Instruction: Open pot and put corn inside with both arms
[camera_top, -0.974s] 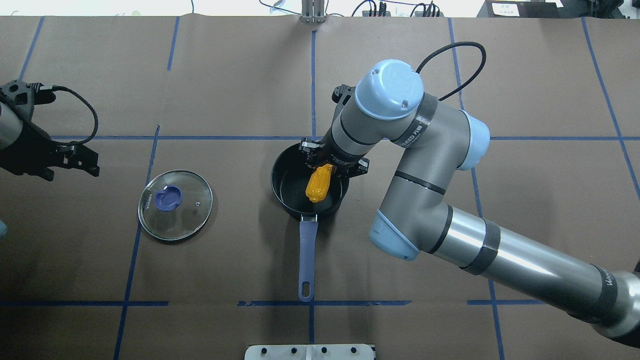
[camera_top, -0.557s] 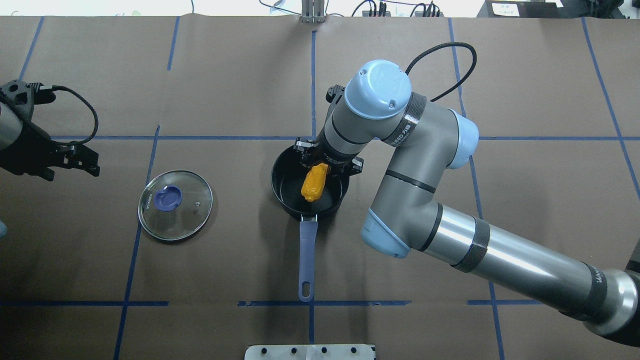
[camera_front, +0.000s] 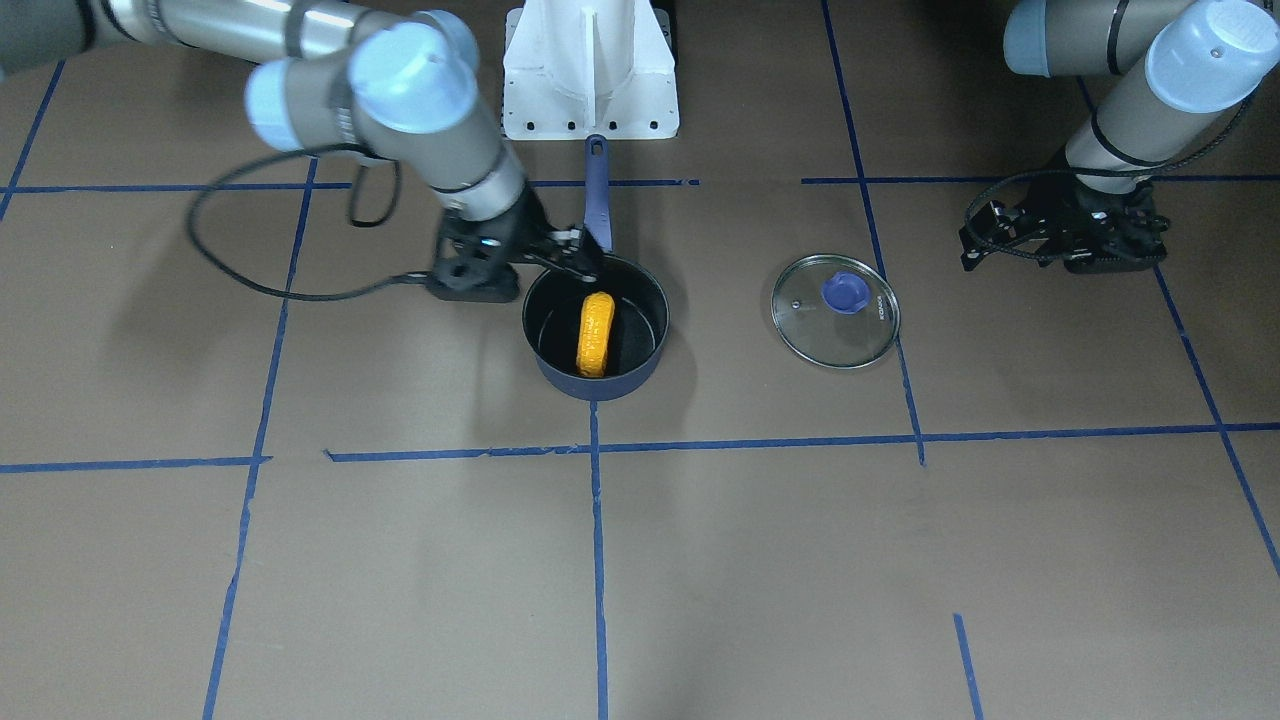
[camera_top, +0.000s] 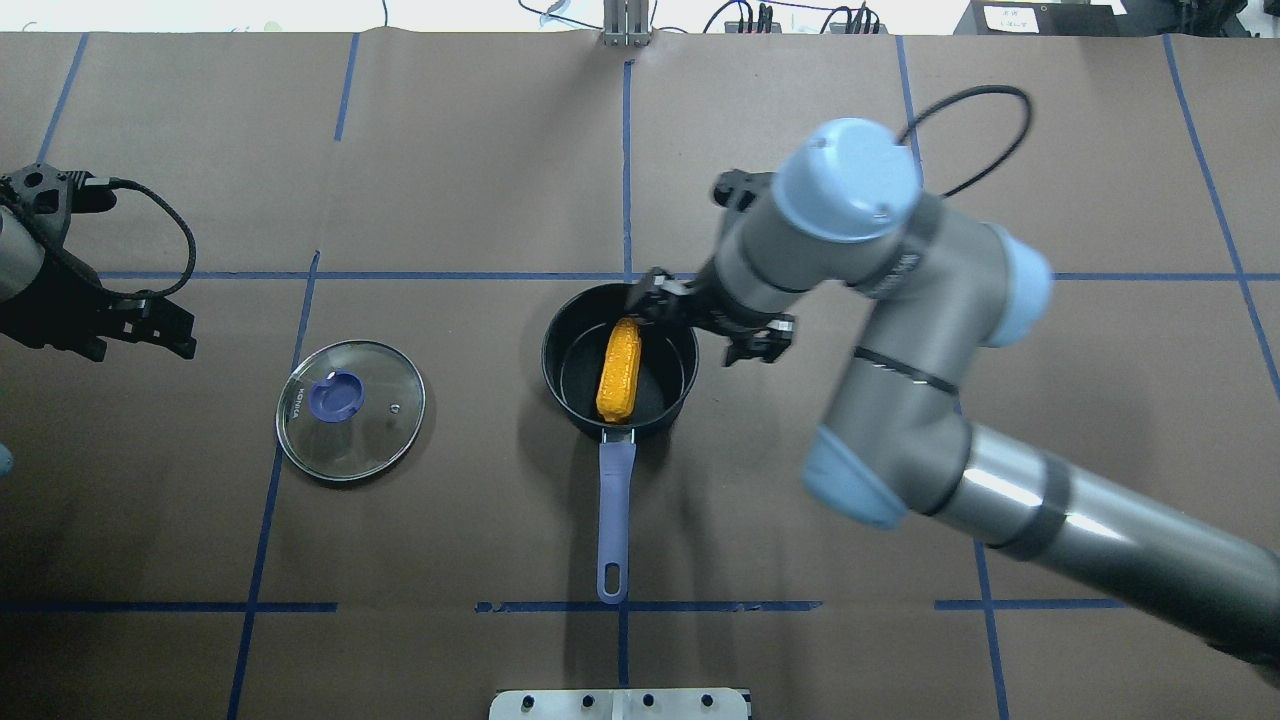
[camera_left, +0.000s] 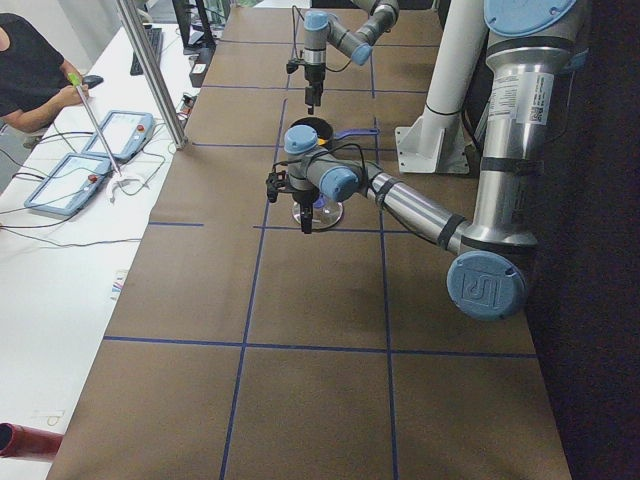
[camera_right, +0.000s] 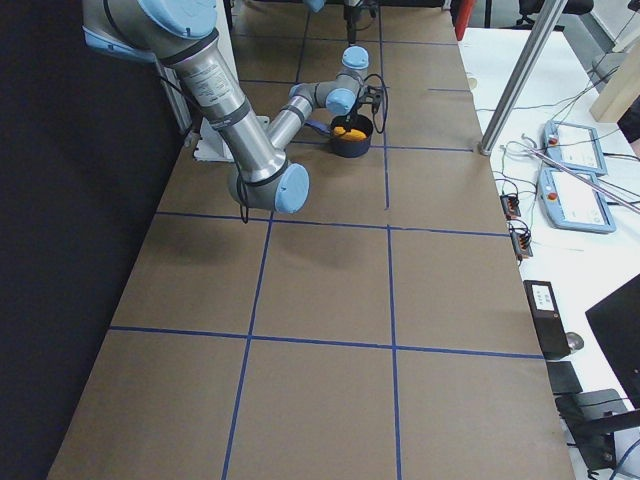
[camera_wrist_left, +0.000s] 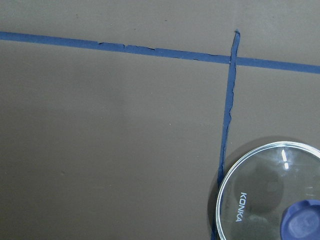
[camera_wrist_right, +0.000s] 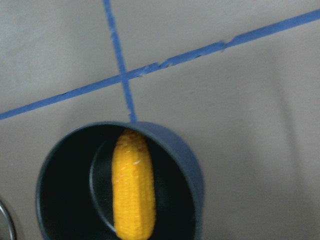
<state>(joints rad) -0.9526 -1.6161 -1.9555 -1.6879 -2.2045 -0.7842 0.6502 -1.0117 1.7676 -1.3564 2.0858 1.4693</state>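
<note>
The dark navy pot (camera_top: 556, 372) stands uncovered at the table's middle, its purple handle (camera_top: 614, 510) pointing toward the robot. The orange-yellow corn (camera_top: 618, 372) lies loose on the pot's black bottom; it also shows in the front-facing view (camera_front: 595, 333) and the right wrist view (camera_wrist_right: 132, 185). My right gripper (camera_top: 702, 318) is open and empty above the pot's far right rim. My left gripper (camera_top: 165, 328) is open and empty far to the left, apart from the pot.
The round glass lid (camera_top: 350, 410) with its purple knob lies flat on the table left of the pot, between the pot and the left gripper; the left wrist view catches its edge (camera_wrist_left: 250, 200). The white base post (camera_front: 592, 70) stands on the near side of the pot handle.
The right gripper has let go of the corn and moved up and to the right. The corn has dropped flat into the pot. The left arm has not moved.
</note>
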